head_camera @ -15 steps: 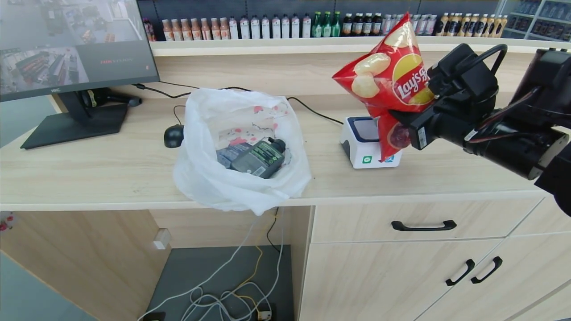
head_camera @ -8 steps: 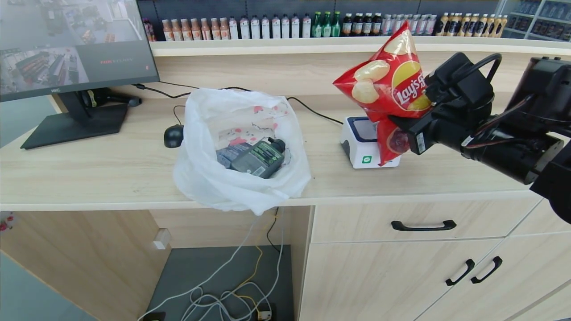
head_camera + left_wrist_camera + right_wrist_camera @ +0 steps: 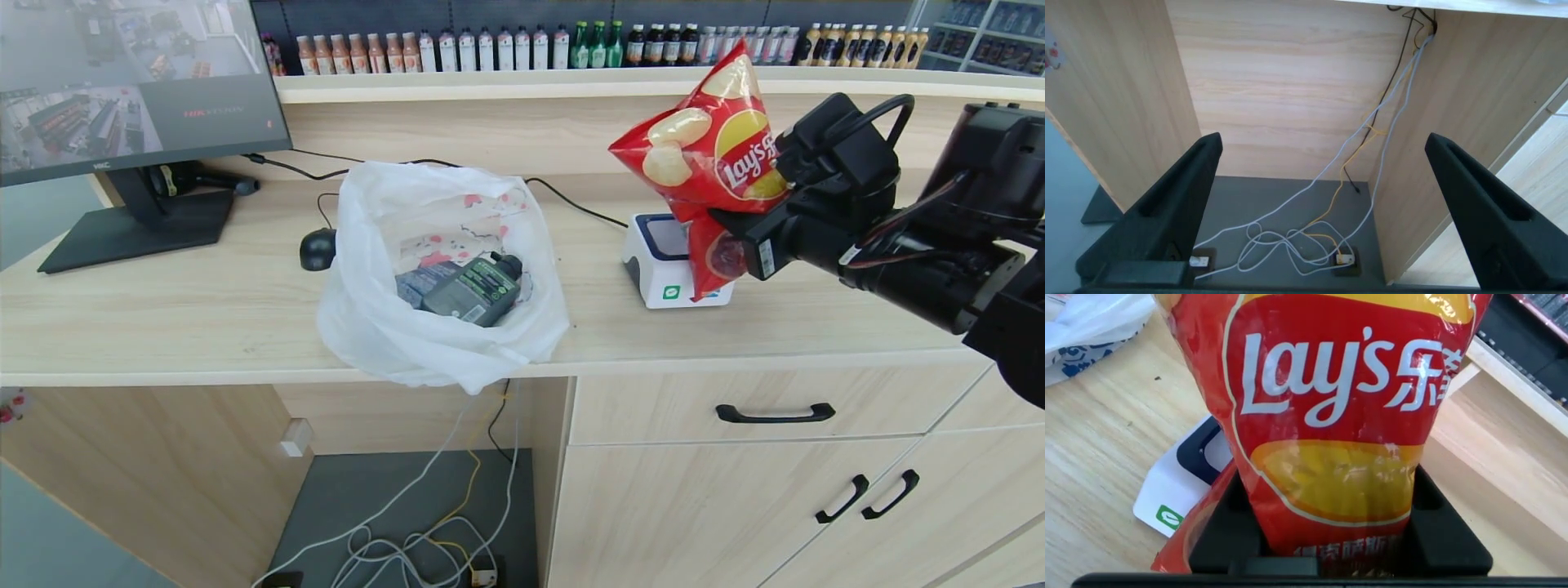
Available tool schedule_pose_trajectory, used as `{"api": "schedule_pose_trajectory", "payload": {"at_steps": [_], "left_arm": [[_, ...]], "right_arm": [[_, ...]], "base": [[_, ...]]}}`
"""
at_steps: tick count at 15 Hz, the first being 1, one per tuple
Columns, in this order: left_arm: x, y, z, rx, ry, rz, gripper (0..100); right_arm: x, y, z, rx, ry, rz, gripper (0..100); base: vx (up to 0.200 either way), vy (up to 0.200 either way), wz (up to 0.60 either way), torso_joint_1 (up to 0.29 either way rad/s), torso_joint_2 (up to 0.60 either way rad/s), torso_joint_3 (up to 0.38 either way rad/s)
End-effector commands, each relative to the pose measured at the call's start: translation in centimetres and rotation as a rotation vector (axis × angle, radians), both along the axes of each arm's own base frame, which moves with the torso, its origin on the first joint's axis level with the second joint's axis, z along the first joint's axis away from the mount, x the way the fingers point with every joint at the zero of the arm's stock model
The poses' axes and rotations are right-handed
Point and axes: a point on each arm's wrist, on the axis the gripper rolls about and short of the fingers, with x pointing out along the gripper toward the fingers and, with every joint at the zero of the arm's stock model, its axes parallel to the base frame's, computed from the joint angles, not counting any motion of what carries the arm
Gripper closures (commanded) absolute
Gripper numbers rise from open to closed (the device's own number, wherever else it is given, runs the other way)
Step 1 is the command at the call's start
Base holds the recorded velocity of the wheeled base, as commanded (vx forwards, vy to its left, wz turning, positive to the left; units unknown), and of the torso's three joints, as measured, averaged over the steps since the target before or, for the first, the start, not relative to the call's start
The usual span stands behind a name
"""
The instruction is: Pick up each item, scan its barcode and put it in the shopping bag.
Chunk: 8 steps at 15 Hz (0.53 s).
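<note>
One chip bag (image 3: 710,155), red, air-puffed; held in the air over the scanner (image 3: 673,269), its lower corner hanging across the scanner's window, well apart from the shopping bag (image 3: 384,327); right gripper (image 3: 739,216) clamped across the bag's lower half, fingers pressed into the film on both sides. Handling, as judged: very light, soft, slippery film, contents brittle; hold best kept low and gentle, near a seam, not squeezing the pillow. Left gripper (image 3: 1323,140) spread wide, holding nothing, hanging below the counter (image 3: 163,318). Change against a second ago: chip bag sits slightly lower and nearer the scanner; shopping bag and its dark bottle (image 3: 473,290) unmoved.
</note>
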Motion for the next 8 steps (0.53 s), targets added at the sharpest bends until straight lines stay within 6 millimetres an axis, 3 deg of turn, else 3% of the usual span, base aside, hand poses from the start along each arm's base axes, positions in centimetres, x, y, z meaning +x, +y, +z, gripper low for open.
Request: {"api": "schedule_pose_trajectory", "payload": {"at_steps": [1,8], "left_arm": [[0.00,0.00,0.00,0.000,0.000,0.000,0],[0.00,0.00,0.00,0.000,0.000,0.000,0]], "right_arm": [[0.05,0.04,-0.06,0.003,0.003,0.001,100],[-0.74,-0.25,0.71,0.015,-0.019,0.001,100]], "base": [[0.000,0.000,0.00,0.000,0.00,0.000],[0.000,0.000,0.00,0.000,0.00,0.000]]}}
